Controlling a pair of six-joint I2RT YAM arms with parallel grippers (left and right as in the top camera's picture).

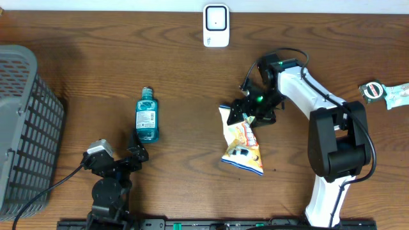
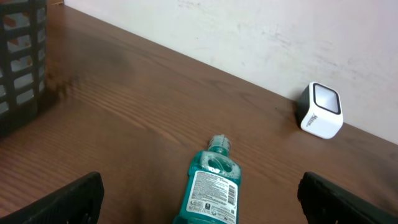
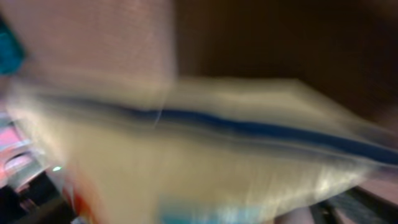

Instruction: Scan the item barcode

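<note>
Yellow foil snack bag (image 1: 243, 144) you are targeting: probably light, crinkly; pinch its sealed edge. Left gripper (image 2: 202, 202) jaws apart; right gripper (image 1: 254, 107) jaws also apart.

A yellow-and-white snack bag (image 1: 243, 145) lies on the table (image 1: 179, 83), well apart from the white scanner (image 1: 216, 25).

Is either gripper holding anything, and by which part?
Left gripper open, empty. Right gripper at top edge of snack bag; hold cannot be told.
</note>
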